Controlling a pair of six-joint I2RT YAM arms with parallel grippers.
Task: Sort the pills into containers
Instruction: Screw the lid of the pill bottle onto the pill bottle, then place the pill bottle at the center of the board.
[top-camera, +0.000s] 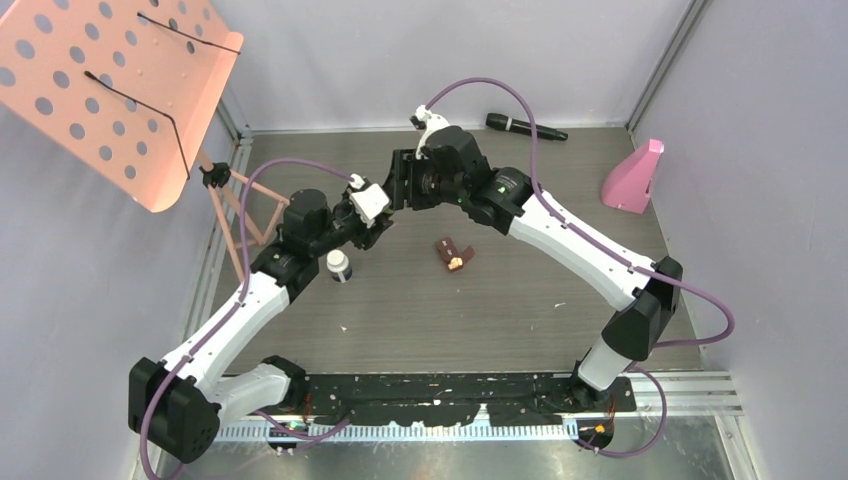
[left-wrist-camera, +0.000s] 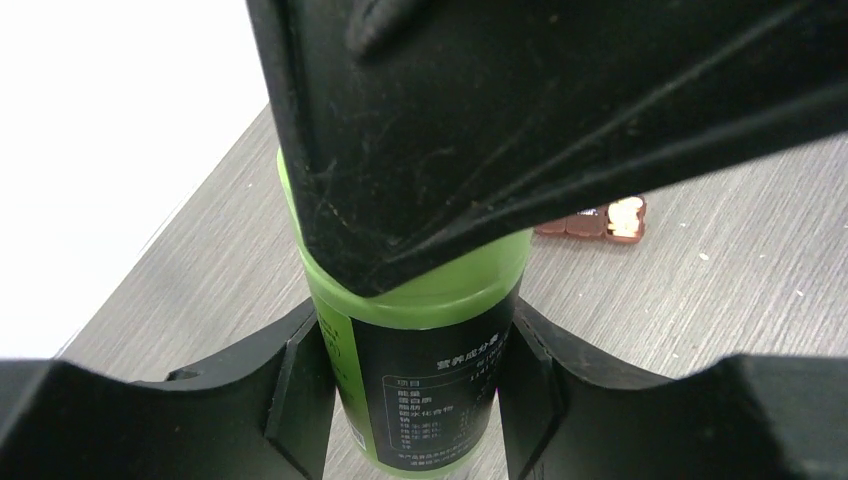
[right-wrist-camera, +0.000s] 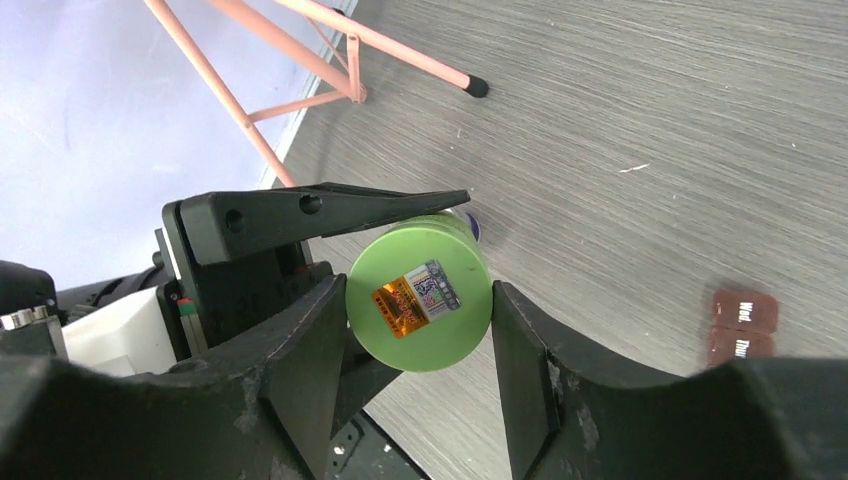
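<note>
1. Two sets of jaws are on one thing: the green bottle (left-wrist-camera: 425, 318), held up off the tabletop (top-camera: 520, 310) where the arms meet.
2. Left jaws: narrowed onto the bottle's body, one finger pressed against each side of the black label (left-wrist-camera: 440, 395). Looks like a firm hold.
3. Right jaws: set around the lid (right-wrist-camera: 420, 300), one finger against each side of its rim. I see contact on both sides, so I read it as gripping the lid.
4. The bottle looks tilted, with the lid end facing the right arm.
5. Step in hand, my read: opening the green bottle. The left braces and the right twists. The lid is on, and no pills have been sorted into this bottle yet.
6. Other containers:
   - The white bottle (top-camera: 339, 265) stands upright on the tabletop with its cap on, just below the left jaws on the near side.
   - The brown case (top-camera: 455, 253) lies flat on the tabletop, well apart from both jaws, off to the right jaws' near side.
   - Pale pills (left-wrist-camera: 625, 215) show at one end of the case.
7. Next move calls for:
   - Rotating the right wrist about the bottle's axis while the left jaws resist the torque.
   - A straight pull-off once the thread is free.
8. Risks:
   - The round body could spin in the left jaws.
   - The mouth needs turning upward before any pills go in.
</note>
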